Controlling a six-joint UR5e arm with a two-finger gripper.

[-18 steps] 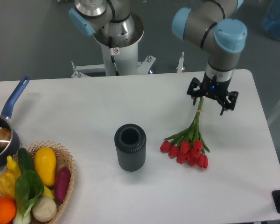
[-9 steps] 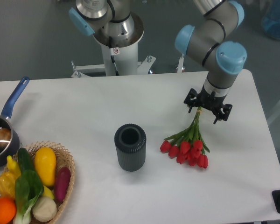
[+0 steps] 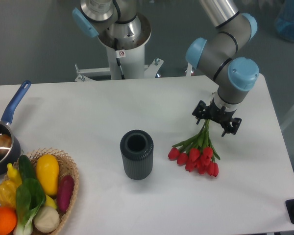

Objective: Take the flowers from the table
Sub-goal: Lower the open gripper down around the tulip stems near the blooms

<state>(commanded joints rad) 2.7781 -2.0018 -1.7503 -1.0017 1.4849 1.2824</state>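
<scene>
Red tulip heads bunched low, flowers [image 3: 199, 152] lying on the white worktop [image 3: 88, 112], thin green stems running toward 12 o'clock. Fingers [image 3: 201, 114] spread wide at the stem ends, straddling them; contact impossible to tell. Gripper [image 3: 216, 119] low over stems.

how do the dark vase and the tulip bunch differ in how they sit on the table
The dark grey ribbed cylindrical vase stands upright with its open mouth facing up, while the bunch of red tulips with green stems lies flat, blooms toward the camera. The vase stands with the tulip blooms close by on its right; the tulips have the black two-finger tool over their stem ends. The vase is one dull colour; the tulips are bright red and green. Both rest on the white table.
</scene>
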